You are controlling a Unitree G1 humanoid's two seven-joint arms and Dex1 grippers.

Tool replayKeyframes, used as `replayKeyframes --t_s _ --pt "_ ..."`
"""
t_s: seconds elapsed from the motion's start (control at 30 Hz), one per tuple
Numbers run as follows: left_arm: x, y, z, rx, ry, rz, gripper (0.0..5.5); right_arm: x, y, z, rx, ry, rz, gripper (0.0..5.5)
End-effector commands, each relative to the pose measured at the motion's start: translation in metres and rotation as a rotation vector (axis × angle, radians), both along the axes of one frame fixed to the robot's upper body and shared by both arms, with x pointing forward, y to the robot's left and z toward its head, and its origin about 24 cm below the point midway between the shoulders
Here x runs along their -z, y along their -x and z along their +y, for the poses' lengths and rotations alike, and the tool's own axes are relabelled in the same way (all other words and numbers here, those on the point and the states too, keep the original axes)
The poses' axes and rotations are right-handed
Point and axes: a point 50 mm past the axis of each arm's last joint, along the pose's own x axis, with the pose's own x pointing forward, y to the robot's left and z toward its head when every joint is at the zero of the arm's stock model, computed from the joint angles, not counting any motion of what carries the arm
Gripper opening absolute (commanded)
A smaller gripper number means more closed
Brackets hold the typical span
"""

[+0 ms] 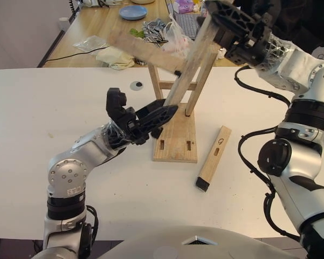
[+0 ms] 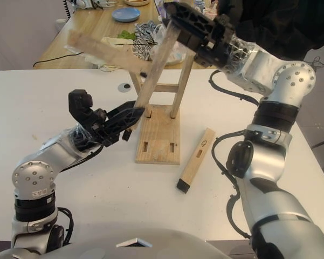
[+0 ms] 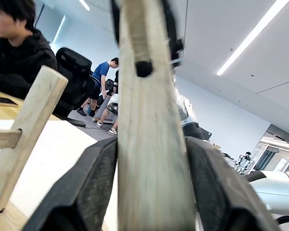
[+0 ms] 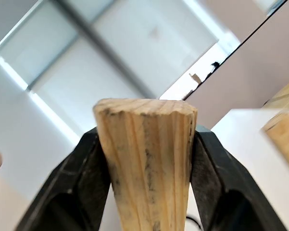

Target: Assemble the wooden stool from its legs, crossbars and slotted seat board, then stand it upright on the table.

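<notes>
the left gripper (image 1: 164,114) holds the low end of a leaning leg (image 1: 191,59), just over the seat board (image 1: 175,154), flat in the middle. the right gripper (image 1: 226,21) holds the leg's top end. best to tip the leg up straight, line it up with a near slot (image 1: 162,144), then push down slowly. a spare leg (image 1: 214,156) lies right.

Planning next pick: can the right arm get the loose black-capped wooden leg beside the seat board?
Probably not yet: the right gripper is shut on the tilted pale wooden leg. Once freed, likely yes; the loose black-capped wooden leg lies uncovered.
</notes>
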Motion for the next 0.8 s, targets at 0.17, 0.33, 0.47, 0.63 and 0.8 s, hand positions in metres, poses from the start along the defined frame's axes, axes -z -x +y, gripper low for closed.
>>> replayKeyframes --t_s 0.17,0.33,0.47,0.63,0.8 --pt "0.015 -0.002 -0.006 -0.022 -0.101 0.002 3.05 0.010 -0.008 -0.041 0.214 0.036 -0.037 2.10" --pt "0.036 0.001 0.002 -0.066 -0.255 0.019 3.05 0.027 0.000 -0.058 0.282 0.038 -0.139 2.10" --pt "0.058 0.001 0.008 -0.069 -0.395 0.050 3.05 0.048 0.014 -0.073 0.322 0.050 -0.166 2.10" --pt "0.095 0.005 0.025 -0.134 -0.543 0.175 2.58 0.071 0.029 -0.067 0.302 0.108 -0.222 2.10" --pt "0.112 0.009 0.045 -0.139 -0.656 0.231 1.80 0.094 0.037 -0.050 0.301 0.173 -0.249 2.09"
